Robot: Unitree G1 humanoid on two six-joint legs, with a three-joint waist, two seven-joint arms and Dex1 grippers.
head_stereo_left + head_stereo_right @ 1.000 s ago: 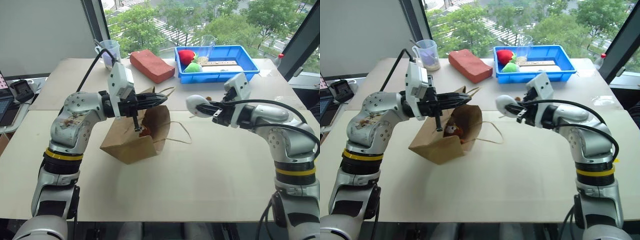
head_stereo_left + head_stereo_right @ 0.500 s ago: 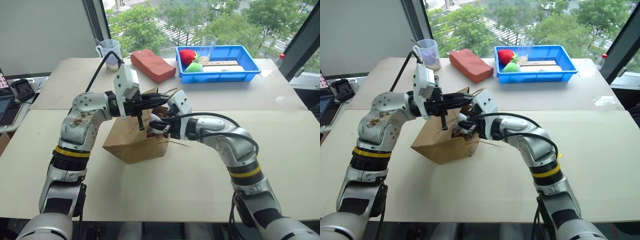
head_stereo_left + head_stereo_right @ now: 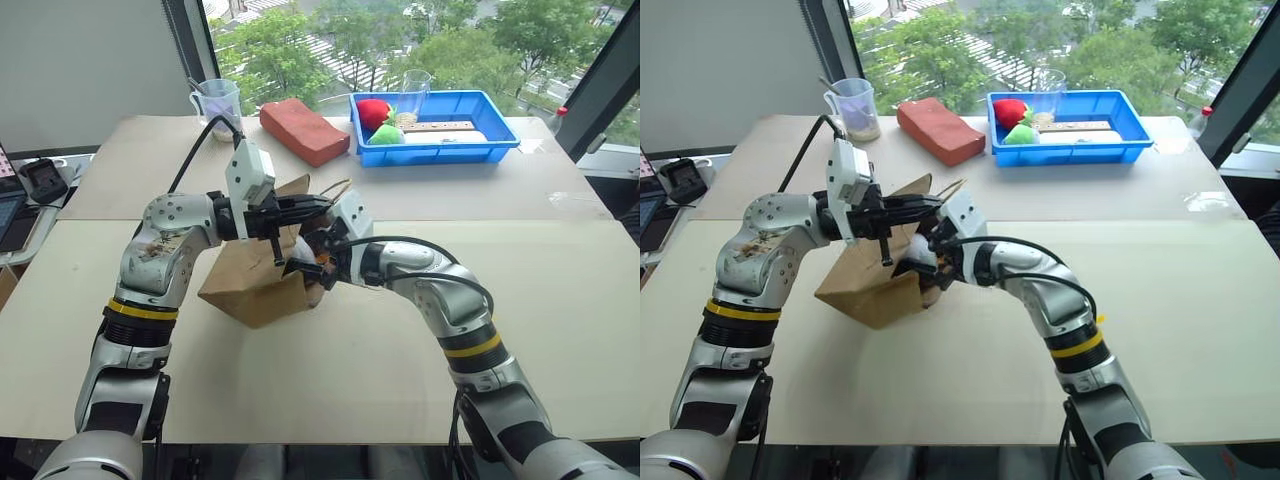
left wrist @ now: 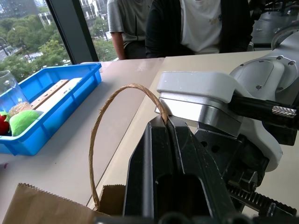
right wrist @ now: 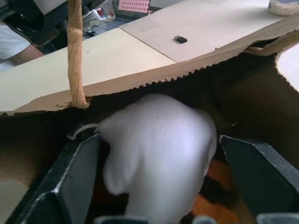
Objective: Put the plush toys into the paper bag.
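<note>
table | paper bag | brick block | blue tray | measuring cup

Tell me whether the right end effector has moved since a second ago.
Yes. The right end effector swung to the robot's left, away from the blue plastic tray side, to the mouth of the brown kraft paper bag.

I see an upper-floor office or lab: pale beige work tables pushed together beside tall dark-framed windows over green treetops and a street, with seated people watching from the right-hand end.
</note>
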